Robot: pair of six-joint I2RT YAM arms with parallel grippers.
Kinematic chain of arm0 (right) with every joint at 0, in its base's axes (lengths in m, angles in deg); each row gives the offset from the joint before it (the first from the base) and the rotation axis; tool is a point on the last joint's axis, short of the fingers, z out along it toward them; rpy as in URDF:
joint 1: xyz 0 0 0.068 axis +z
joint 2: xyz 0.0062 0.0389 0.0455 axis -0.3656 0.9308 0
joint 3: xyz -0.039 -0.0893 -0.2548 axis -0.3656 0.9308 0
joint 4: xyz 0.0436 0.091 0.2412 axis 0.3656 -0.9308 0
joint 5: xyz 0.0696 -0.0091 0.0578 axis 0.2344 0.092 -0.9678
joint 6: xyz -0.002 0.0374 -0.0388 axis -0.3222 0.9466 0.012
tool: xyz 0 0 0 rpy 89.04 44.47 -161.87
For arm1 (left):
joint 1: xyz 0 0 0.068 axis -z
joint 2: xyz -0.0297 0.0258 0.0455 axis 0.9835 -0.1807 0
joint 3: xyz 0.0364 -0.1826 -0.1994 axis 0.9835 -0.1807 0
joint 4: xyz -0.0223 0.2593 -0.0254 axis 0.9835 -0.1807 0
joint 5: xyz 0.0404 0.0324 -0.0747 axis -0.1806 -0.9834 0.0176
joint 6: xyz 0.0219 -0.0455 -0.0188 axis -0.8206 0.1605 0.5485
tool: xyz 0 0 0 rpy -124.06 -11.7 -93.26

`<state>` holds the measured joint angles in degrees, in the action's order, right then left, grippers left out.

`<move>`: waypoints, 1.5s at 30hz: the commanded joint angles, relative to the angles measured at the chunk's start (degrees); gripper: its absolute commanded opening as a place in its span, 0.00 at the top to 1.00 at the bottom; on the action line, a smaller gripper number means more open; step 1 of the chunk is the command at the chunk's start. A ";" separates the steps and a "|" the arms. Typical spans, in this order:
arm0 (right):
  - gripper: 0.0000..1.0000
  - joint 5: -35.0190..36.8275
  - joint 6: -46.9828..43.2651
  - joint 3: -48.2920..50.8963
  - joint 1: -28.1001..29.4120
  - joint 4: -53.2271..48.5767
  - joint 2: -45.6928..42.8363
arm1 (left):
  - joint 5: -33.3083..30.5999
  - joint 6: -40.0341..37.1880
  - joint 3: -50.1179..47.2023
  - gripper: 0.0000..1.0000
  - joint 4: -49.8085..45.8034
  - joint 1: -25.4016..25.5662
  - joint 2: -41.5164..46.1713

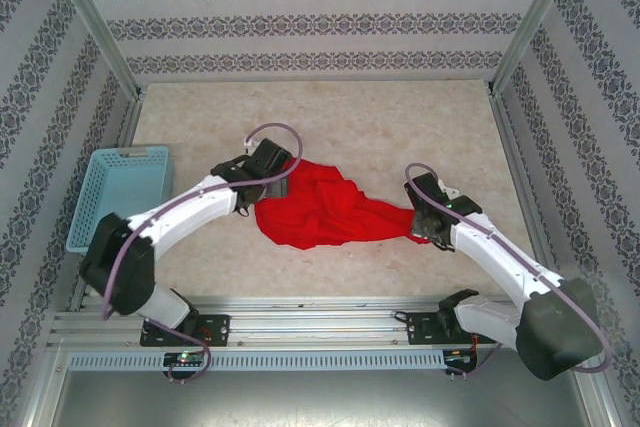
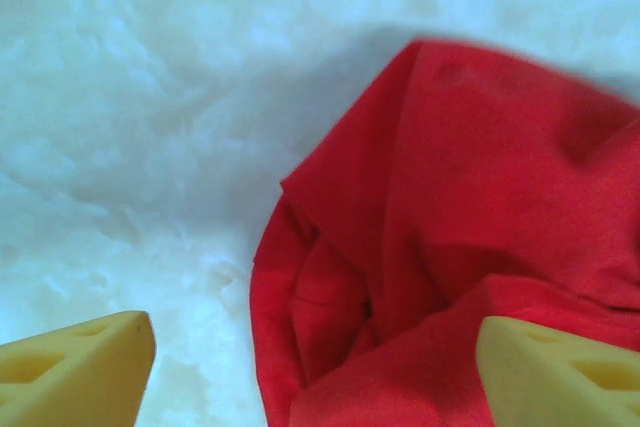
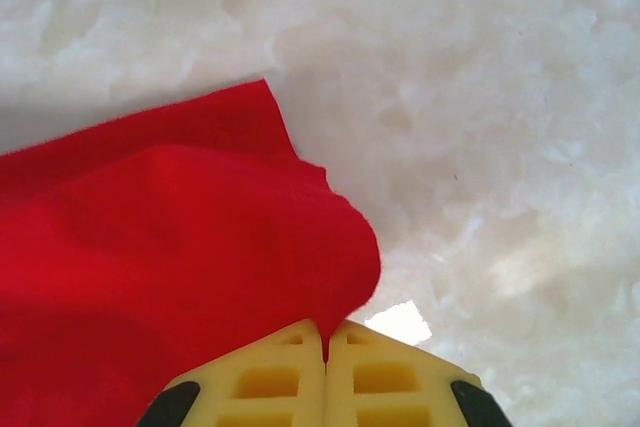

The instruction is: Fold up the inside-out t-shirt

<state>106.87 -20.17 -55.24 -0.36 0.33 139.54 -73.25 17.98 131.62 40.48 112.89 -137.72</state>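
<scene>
The inside-out t-shirt (image 1: 320,209) is a bright red crumpled heap in the middle of the table, stretched out toward the right. My left gripper (image 1: 268,175) hovers over its left end, and in the left wrist view the yellow fingers (image 2: 80,367) stand wide apart with folds of the t-shirt (image 2: 440,247) below and between them, nothing pinched. At the cloth's right end my right gripper (image 1: 425,219) is shut on the t-shirt; its yellow fingertips (image 3: 300,367) meet with a thin red edge (image 3: 180,267) caught between them.
A light blue mesh basket (image 1: 120,192) stands at the table's left edge, beside the left arm. Metal frame posts and patterned walls enclose the pale marbled tabletop (image 1: 400,127). A slotted rail (image 1: 320,332) runs along the near edge.
</scene>
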 commanded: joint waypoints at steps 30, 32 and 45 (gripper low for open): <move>1.00 -9.16 -7.41 -26.37 5.18 7.48 18.27 | -6.53 -6.67 21.57 1.00 -14.25 3.43 22.68; 1.00 -9.15 -7.32 -25.26 2.53 7.29 18.06 | -8.77 -6.49 22.50 1.00 -14.31 8.51 20.77; 0.51 -15.65 -9.50 -14.56 -9.74 10.10 13.48 | 9.43 2.85 14.32 0.60 3.02 24.01 -3.35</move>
<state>93.80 -28.02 -70.32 -10.44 10.15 156.04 -67.69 17.76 146.22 40.13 136.04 -143.03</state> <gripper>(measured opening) 0.384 0.361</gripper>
